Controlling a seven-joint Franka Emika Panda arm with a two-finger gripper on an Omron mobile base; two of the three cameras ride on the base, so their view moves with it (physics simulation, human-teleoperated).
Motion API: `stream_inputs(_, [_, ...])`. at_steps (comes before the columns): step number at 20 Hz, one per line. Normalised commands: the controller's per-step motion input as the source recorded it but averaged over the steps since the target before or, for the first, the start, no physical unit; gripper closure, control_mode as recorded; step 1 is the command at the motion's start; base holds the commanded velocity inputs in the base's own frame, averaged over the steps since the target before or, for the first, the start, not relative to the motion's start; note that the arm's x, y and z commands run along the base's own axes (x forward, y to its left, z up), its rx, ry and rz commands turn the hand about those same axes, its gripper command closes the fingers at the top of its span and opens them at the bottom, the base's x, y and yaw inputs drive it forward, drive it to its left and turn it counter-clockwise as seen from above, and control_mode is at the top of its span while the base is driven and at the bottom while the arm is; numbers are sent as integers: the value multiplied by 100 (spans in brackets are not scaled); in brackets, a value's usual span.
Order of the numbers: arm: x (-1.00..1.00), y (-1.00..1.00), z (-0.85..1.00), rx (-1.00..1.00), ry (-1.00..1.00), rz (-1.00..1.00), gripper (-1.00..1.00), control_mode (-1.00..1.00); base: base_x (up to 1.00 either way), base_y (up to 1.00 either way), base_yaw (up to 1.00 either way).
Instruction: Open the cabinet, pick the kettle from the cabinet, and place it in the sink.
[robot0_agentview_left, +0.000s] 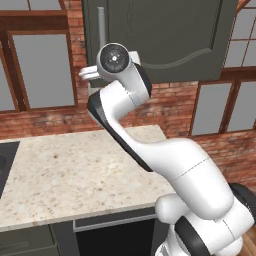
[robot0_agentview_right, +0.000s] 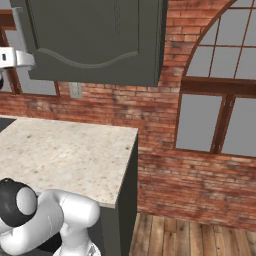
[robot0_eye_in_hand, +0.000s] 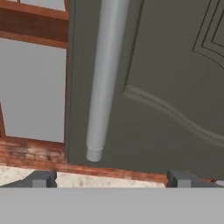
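The cabinet (robot0_agentview_left: 165, 40) hangs on the brick wall above the counter, and its arched-panel door (robot0_eye_in_hand: 166, 78) is shut. A long silver bar handle (robot0_eye_in_hand: 105, 78) runs down the door's left side; it also shows as the handle (robot0_agentview_left: 101, 27) in the left base view. My gripper (robot0_eye_in_hand: 111, 179) is open, raised in front of the door just below the handle's lower end, and holds nothing. It appears as the gripper (robot0_agentview_left: 89, 72) and the gripper (robot0_agentview_right: 11, 57) in the base views. The kettle is hidden behind the door. A dark inset (robot0_agentview_left: 6, 165) is cut off at the counter's left edge; I cannot tell if it is the sink.
A speckled beige counter (robot0_agentview_left: 80, 170) lies below the cabinet, ending at its right edge (robot0_agentview_right: 127, 165) over a wooden floor. Brick wall and windows (robot0_agentview_right: 215, 115) stand behind. A dark base cabinet (robot0_agentview_left: 110, 235) sits under the counter.
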Motion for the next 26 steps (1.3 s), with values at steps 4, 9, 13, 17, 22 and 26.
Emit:
stream_inputs(4, [36, 8, 18, 0, 6, 0, -100, -100, 0, 0, 0])
stream_inputs(9, [38, 7, 13, 0, 8, 0, -100, -100, 0, 0, 0])
stream_inputs(13, [42, 8, 11, 0, 8, 0, -100, -100, 0, 0, 0])
stream_inputs(17, [41, 9, 6, 0, 7, 0, -100, -100, 0, 0, 0])
stream_inputs(22, [35, 20, -3, 0, 0, 0, -100, -100, 0, 0, 0])
stream_inputs(26, [34, 20, -6, 0, 0, 0, -100, -100, 0, 0, 0])
